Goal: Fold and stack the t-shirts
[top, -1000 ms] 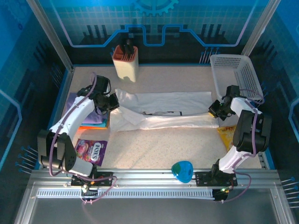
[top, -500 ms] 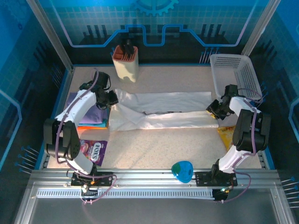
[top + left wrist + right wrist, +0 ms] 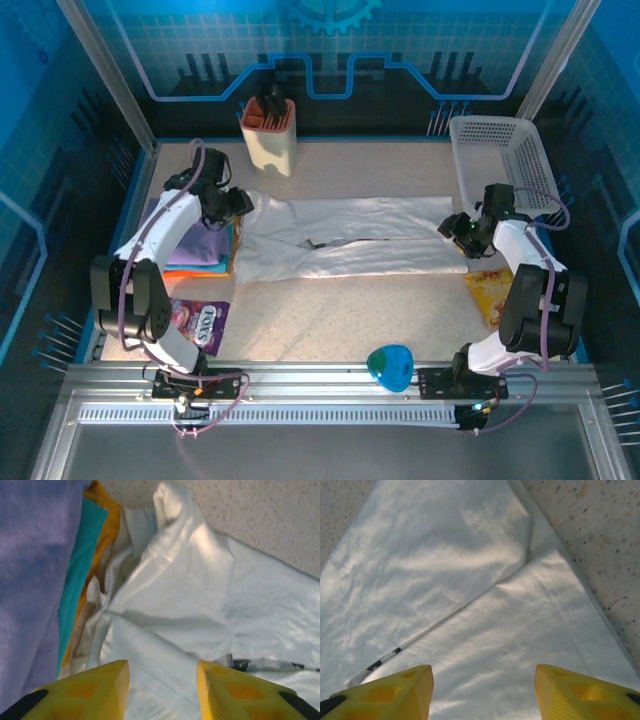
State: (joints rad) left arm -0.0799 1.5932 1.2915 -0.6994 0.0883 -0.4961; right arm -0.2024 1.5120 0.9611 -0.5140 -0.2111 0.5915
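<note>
Top external view: a large soft white cloth t-shirt [image 3: 350, 240] lies on the speckled beige table [image 3: 340, 315] as a long band, between the two arms.
Long axis: left to right across the table; the right end is broad and blunt.
Shirt's left end: crumpled, touching the folded stack.
Folded stack: a folded lavender-purple garment [image 3: 190, 240] lies on top, with teal and orange cloth edges [image 3: 107, 535] under it, at the table's left side; the left arm crosses over part of it.
Left gripper [image 3: 161, 680]: its yellow fingers [image 3: 95, 692] are spread above the rumpled left end of the shirt, with nothing between them.
Right gripper [image 3: 484, 685]: its yellow fingers [image 3: 570, 695] are spread wide over the shirt's right end, where a diagonal fold line crosses; nothing is pinched.
Writing: the shiny purple snack packet [image 3: 195, 322] at the near left carries pale block lettering, too small to read.
Shirt marks: small dark printed marks [image 3: 240, 664] sit along a fold, illegible and partly tucked under it.
Partly hidden: a yellow snack packet [image 3: 487, 295] lies at the right edge, overlapped by the right arm.
Far right corner: a white perforated plastic basket [image 3: 505, 160], near the shirt's right end.
</note>
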